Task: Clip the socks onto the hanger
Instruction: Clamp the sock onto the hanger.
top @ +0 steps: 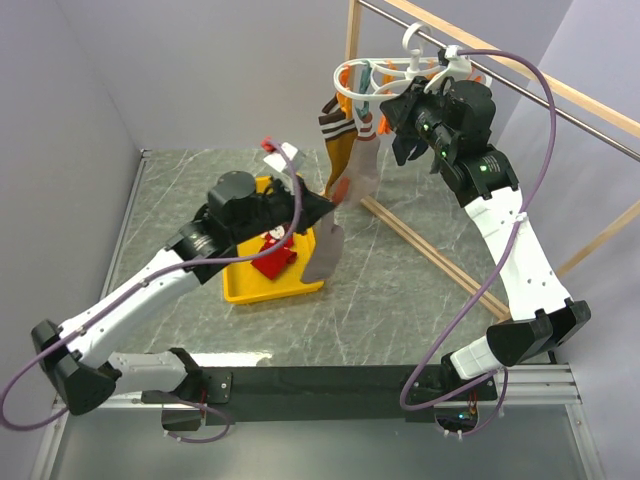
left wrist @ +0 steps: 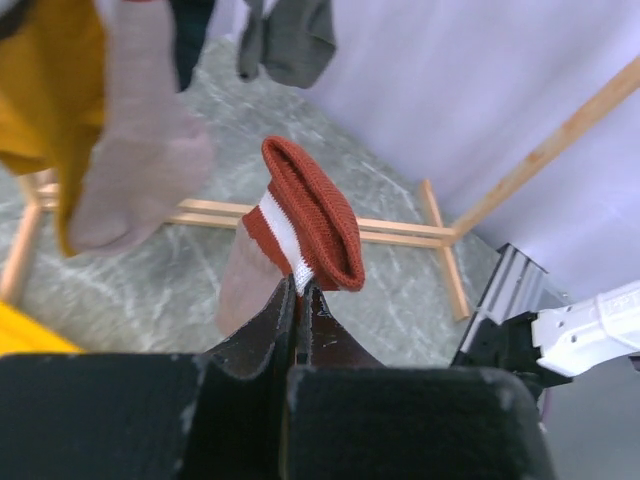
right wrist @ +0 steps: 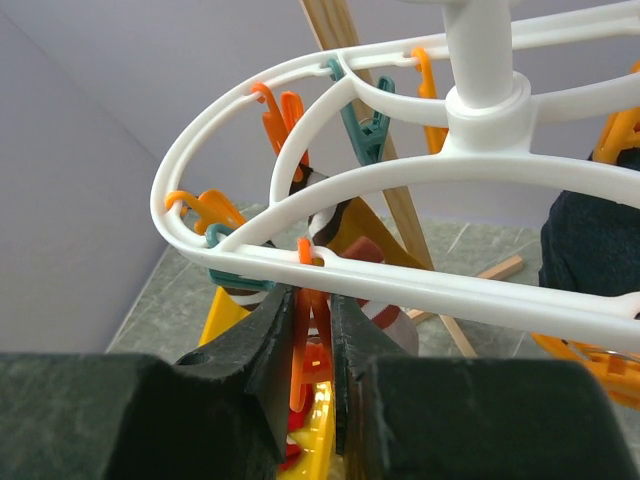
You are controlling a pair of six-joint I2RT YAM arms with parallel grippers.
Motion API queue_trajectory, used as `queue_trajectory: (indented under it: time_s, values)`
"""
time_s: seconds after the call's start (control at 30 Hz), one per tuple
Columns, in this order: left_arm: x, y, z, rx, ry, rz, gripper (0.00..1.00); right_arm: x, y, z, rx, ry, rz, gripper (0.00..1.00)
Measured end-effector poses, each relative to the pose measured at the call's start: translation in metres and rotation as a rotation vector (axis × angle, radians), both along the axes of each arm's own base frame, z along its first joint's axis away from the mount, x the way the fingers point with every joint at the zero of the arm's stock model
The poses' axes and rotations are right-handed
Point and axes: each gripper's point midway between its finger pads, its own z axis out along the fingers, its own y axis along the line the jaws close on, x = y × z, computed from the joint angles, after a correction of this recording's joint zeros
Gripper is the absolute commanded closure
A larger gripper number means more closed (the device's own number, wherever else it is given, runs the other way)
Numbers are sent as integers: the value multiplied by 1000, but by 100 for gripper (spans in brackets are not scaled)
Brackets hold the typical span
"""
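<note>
The left gripper (left wrist: 298,295) is clamped on a grey-beige sock's (left wrist: 315,215) rust-red, white-striped cuff, held above the table (top: 400,300). Beyond, the white oval hanger (right wrist: 488,100) carries mustard and beige socks (top: 345,155); the right gripper (right wrist: 312,305) pinches its orange clip (right wrist: 310,350).

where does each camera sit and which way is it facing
top external: above and behind the bases, looking down at the table; both arms show, with left gripper and right gripper
left wrist: on the left arm, looking along its shut fingers at the red-cuffed sock they pinch
right wrist: on the right arm, looking past fingers closed on an orange clip at the hanger
shared: top and right wrist both show the hanger; top and left wrist, the sock
</note>
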Motion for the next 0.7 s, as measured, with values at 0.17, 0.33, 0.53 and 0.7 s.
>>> queue_trajectory:
  time_s: [0.17,0.33,0.53,0.7]
  values:
    - [3,-41,-5,5,40,-10,99,-1,-4,0,-13,5,-15,100]
    - [31,-74,-4,10,62,57,99,0,-5,-1,-26,5,-23,100]
    - [55,-102,2,21,53,148,99,1,-9,-1,-43,-2,-37,100]
    - [70,-110,8,44,35,242,99,0,-10,0,-55,-10,-41,100]
